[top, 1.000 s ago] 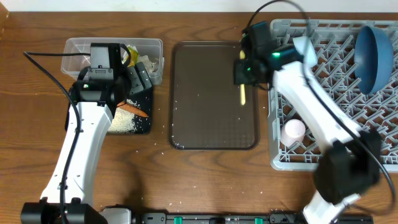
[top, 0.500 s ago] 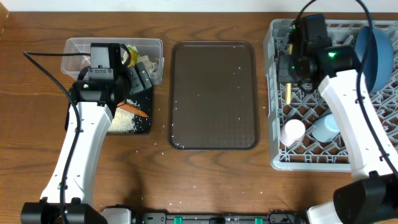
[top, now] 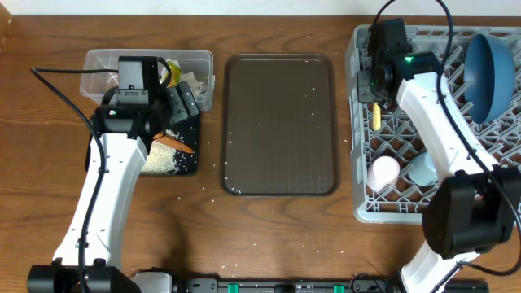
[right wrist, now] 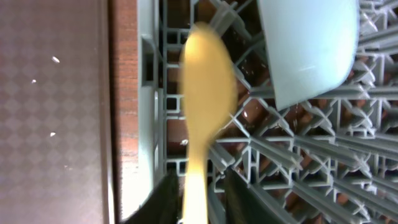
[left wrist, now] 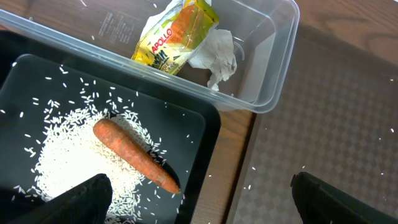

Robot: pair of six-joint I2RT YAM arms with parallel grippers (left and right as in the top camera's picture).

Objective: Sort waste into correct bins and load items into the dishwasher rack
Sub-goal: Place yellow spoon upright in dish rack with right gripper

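— Where is the pale yellow spoon (top: 377,115)?
— There is one spoon. It is over the grey dishwasher rack (top: 356,175), just inside the wall nearest the brown serving tray (top: 279,122). The right arm's fingers (right wrist: 165,198) are opening around its handle, one on each side.
— Does it touch the lattice?
— I cannot tell. The right wrist view shows it blurred, smooth and oval, bowl end away from the fingers. A pale blue dish (right wrist: 308,50) sits just beside it. The overhead view hides that dish under the arm, and I cannot tell whether it is a bowl or a cup.
— What else is in the rack?
— The overhead view shows three pieces. One large dark blue bowl (top: 491,73) is propped on its side at the far corner. Two cups sit near the front, a pink-and-white cup (top: 384,171) and a light blue cup (top: 423,169) partly behind the arm.
— And the waste?
— There are two bins touching. The left wrist view shows one yellow-green wrapper (left wrist: 177,37) in the clear tub (left wrist: 273,74). One carrot (left wrist: 134,155) lies on one rice heap (left wrist: 68,155) in the black tray (left wrist: 199,124). The overhead view hides most of this under the left arm.
— What about the left fingers (left wrist: 81,199)?
— They are spread wide, holding nothing, above the black tray. Stray grains dot the table (top: 49,163).
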